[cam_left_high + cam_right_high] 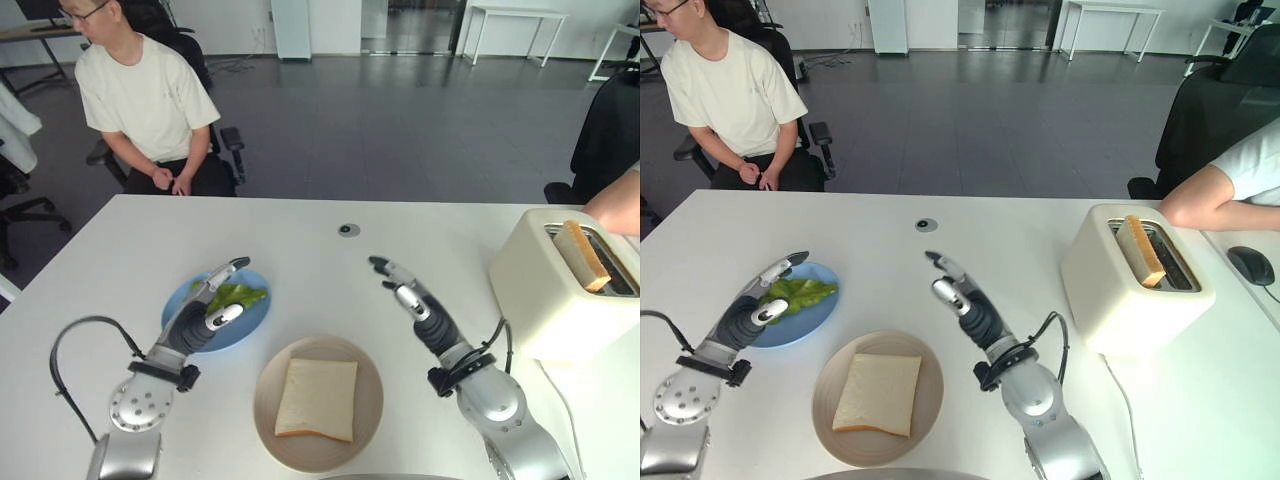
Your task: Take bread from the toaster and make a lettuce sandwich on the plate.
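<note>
the left hand (200,318) is lying stretched forward, its fingers (228,268) pointing forward and to the right, the thumb sitting just beside them and gripping nothing. the right hand (412,298) is angling its fingers (388,270) forward and toward the left hand, uncurled and empty. both forearms are sloping back behind the fingers.

white table (300,255) carries blue plate (248,322), tan plate (369,396), toaster (545,300), mouse (1250,265)
</note>
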Motion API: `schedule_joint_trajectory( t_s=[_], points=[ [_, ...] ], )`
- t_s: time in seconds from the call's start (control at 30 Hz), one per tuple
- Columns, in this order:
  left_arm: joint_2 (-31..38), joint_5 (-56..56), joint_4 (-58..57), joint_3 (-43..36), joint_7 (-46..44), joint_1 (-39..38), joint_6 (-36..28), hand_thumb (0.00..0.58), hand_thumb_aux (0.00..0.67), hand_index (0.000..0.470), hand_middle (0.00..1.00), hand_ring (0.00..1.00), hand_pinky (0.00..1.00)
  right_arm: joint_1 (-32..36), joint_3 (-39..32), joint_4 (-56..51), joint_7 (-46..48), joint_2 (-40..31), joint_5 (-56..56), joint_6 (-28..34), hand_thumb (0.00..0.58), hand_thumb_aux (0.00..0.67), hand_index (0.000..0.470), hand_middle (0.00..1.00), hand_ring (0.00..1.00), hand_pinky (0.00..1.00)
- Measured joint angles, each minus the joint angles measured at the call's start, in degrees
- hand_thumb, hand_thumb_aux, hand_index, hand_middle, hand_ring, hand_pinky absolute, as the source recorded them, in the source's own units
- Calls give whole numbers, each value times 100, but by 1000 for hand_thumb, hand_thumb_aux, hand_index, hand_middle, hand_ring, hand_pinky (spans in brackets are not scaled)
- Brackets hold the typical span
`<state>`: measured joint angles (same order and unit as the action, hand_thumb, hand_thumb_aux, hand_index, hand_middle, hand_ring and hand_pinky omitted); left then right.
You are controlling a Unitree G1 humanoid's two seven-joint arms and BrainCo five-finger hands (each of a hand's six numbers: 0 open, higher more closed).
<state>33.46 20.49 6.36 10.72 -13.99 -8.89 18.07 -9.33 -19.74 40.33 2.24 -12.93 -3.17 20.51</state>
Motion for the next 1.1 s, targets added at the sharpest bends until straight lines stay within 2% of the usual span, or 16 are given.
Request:
schedule_joint_trajectory(
  t_s=[0.13, 0.2, 0.27, 0.33, 0.37, 0.4, 0.43, 0.47, 0.5, 0.53, 0.57, 0.73, 0.9, 1.0, 1.1],
  points=[
    [1112, 1844, -1996, -802, 660, 1448, 73, 0, 0, 0, 0, 0, 0, -615, 421, -43, -72, 458, 555, -343, 0, 0, 0, 0, 0, 0],
    [1341, 2332, -2849, -1183, 975, 1896, 147, 0, 0, 0, 0, 0, 0, -908, 670, -83, -54, 635, 848, -648, 0, 0, 0, 0, 0, 0],
    [1450, 2640, -3591, -1558, 1334, 2236, 277, 9, 5, 4, 0, 0, 0, -1232, 831, -241, 67, 699, 1008, -1240, 0, 0, 0, 0, 0, 0],
    [1474, 2847, -4177, -1874, 1641, 2501, 394, 92, 55, 39, 0, 0, 0, -1658, 930, -585, 234, 735, 1051, -2122, 0, 0, 0, 0, 0, 0],
    [1474, 2912, -4399, -2007, 1775, 2599, 451, 168, 105, 74, 0, 0, 0, -1877, 1002, -800, 259, 754, 1047, -2602, 0, 0, 0, 0, 0, 0],
    [1474, 2967, -4577, -2136, 1878, 2698, 486, 319, 221, 155, 0, 0, 0, -2057, 1080, -983, 293, 762, 1044, -3005, 0, 0, 0, 0, 0, 0],
    [1474, 3010, -4716, -2221, 1966, 2780, 523, 374, 271, 190, 0, 0, 0, -2238, 1147, -1141, 340, 775, 1049, -3308, 0, 0, 0, 0, 0, 0],
    [1474, 3011, -4835, -2310, 2029, 2847, 555, 478, 389, 273, 0, 0, 0, -2465, 1217, -1280, 384, 786, 1069, -3531, 0, 0, 0, 0, 0, 0],
    [1474, 3013, -4928, -2384, 2087, 2894, 590, 540, 494, 347, 0, 0, 0, -2587, 1265, -1367, 410, 793, 1103, -3647, 0, 0, 0, 0, 0, 0],
    [1474, 3015, -5032, -2448, 2159, 2952, 629, 568, 573, 402, 0, 0, 0, -2686, 1314, -1414, 436, 805, 1138, -3775, 0, 0, 0, 0, 0, 0],
    [1476, 3015, -5099, -2495, 2214, 2989, 647, 580, 670, 470, 0, 0, 0, -2735, 1360, -1440, 443, 807, 1160, -3848, 0, 0, 0, 0, 0, 0],
    [1582, 3063, -5513, -2762, 2589, 3180, 688, 580, 670, 470, 0, 0, 0, -2763, 1496, -1560, 538, 829, 1285, -3980, 0, 0, 0, 0, 0, 0],
    [1662, 3005, -5332, -2807, 2879, 3191, 831, 580, 670, 470, 0, 0, 0, -2685, 1450, -1591, 592, 870, 1281, -3980, 0, 0, 0, 0, 0, 0],
    [1681, 2937, -5078, -2800, 2883, 3181, 903, 580, 670, 470, 0, 0, 0, -2677, 1454, -1597, 617, 880, 1282, -3978, 0, 0, 0, 0, 0, 0],
    [1813, 2481, -4123, -2479, 2659, 2976, 938, 580, 670, 470, 0, 0, 0, -2652, 1464, -1599, 643, 879, 1281, -3970, 0, 0, 0, 0, 0, 0]
  ],
)
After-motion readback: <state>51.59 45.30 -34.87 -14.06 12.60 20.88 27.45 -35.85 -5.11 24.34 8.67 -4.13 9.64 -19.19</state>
